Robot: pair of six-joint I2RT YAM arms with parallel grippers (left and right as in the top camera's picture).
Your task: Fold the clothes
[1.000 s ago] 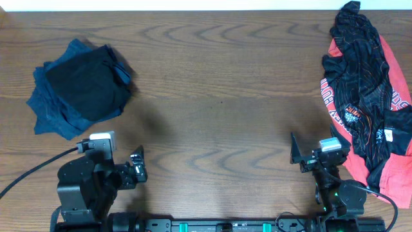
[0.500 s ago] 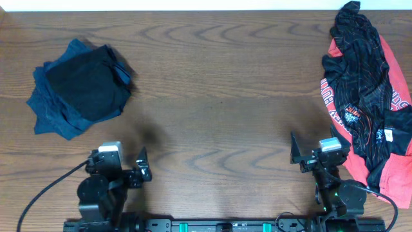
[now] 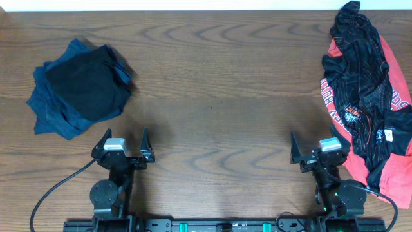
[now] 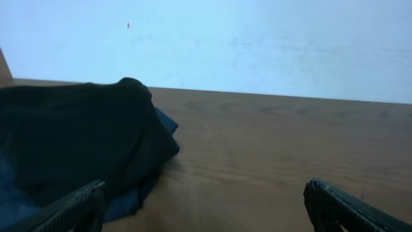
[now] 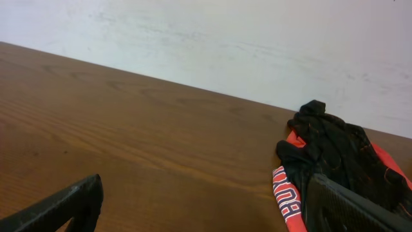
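Left gripper has swung back to the near edge, now facing the far edge, fingers apart, empty. Right gripper likewise apart, empty. Folded dark garments sit near the left edge. Crumpled black-and-red shirts lie unfolded along the right edge. Judged between garments: next, drag one shirt to table centre, spread flat.
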